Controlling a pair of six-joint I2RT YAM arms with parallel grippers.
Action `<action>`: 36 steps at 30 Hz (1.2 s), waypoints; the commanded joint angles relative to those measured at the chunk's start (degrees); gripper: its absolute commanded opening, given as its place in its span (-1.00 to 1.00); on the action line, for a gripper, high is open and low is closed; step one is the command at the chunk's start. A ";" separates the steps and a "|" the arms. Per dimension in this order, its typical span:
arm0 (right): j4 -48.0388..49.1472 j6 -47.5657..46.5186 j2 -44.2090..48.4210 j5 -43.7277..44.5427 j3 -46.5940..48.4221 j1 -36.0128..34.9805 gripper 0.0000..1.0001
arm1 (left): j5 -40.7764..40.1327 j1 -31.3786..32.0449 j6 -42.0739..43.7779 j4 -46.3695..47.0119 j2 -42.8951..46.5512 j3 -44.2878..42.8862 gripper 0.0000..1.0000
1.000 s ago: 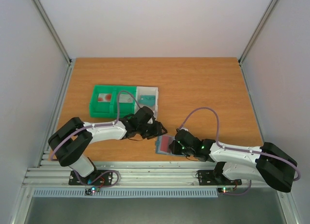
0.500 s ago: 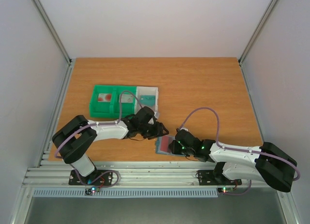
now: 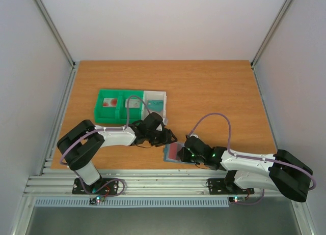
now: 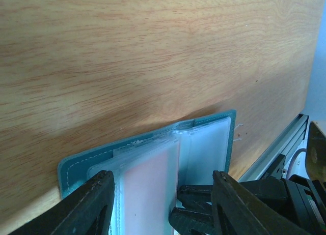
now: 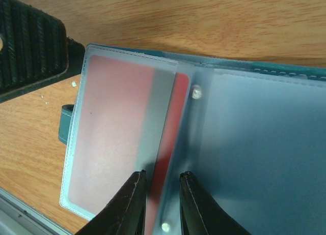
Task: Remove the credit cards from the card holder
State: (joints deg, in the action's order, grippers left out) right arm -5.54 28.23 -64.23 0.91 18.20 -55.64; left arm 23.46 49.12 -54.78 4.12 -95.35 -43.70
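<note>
The holder lies open and flat at the lower centre of the overhead view, near the counter's front edge. Its teal cover faces down and its clear sleeves face up. In the right wrist view a red card sits in the left sleeve, with a strip of it bare beside the holder's spine.

The right fingers rest on the holder, nearly closed, and the bare red strip shows in the narrow gap between them. I cannot tell whether they pinch it.

The left fingers are just up and left of the holder. They stand about half open and hold nothing, and one ribbed pad is at the holder's upper left corner in the right wrist view.

At the upper left of the counter is a green tray with a pale card inside, and a white tray touches its right side.
</note>
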 commanded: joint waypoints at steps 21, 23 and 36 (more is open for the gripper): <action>0.66 0.73 -0.56 1.61 -1.50 0.27 -0.57 | 2.84 0.98 -1.10 7.53 -2.02 0.01 0.06; 0.62 0.65 -0.50 1.67 -1.66 0.29 -0.57 | 3.34 1.49 -1.93 7.67 -1.44 0.11 0.06; -3.88 -2.00 4.31 4.17 -0.69 0.27 -0.57 | 4.93 3.73 -5.10 8.98 1.63 0.73 0.06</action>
State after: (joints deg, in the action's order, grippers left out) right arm -6.20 27.97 -62.02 2.42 17.32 -55.59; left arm 27.29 52.05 -58.65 9.69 -95.61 -43.38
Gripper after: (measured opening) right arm 0.215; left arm 0.529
